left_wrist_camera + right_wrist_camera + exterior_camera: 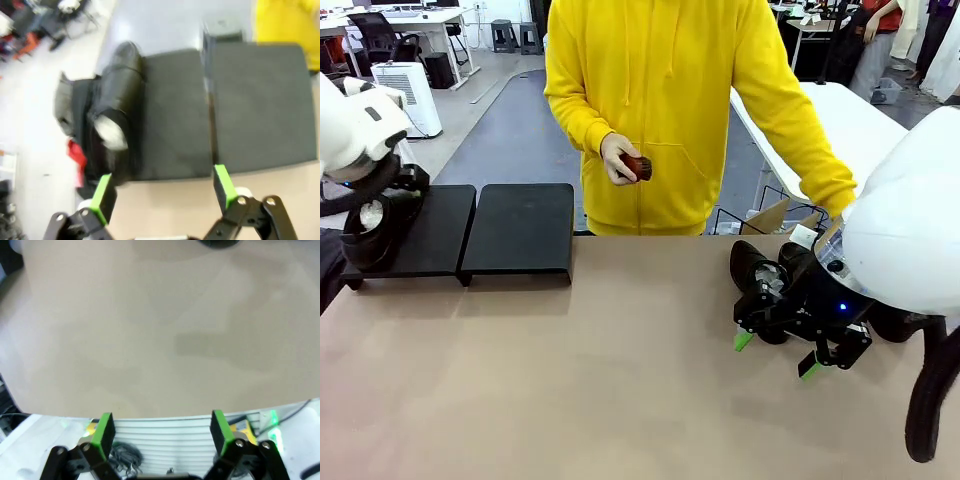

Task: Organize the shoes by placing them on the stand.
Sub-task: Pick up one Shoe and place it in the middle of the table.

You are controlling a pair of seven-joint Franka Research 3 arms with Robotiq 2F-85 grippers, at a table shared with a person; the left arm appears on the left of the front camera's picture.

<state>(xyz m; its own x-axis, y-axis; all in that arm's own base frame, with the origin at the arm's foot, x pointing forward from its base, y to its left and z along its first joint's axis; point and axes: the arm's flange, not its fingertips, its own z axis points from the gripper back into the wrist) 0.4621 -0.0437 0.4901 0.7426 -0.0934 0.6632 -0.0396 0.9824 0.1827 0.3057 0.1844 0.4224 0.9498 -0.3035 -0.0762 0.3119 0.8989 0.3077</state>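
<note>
One shoe [368,232] sits on the left end of the stand [518,228], with the left tool [164,194] by it, wide open and empty. Remaining shoes [756,268] lie on the surface [570,380] well right of the stand, just beyond the right tool [777,355], which is also open and empty; right arm nearer

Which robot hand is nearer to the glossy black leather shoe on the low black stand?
Left. The left hand hovers close to the glossy black leather shoe; the right hand is far across the tan table, beside other dark shoes.
</note>
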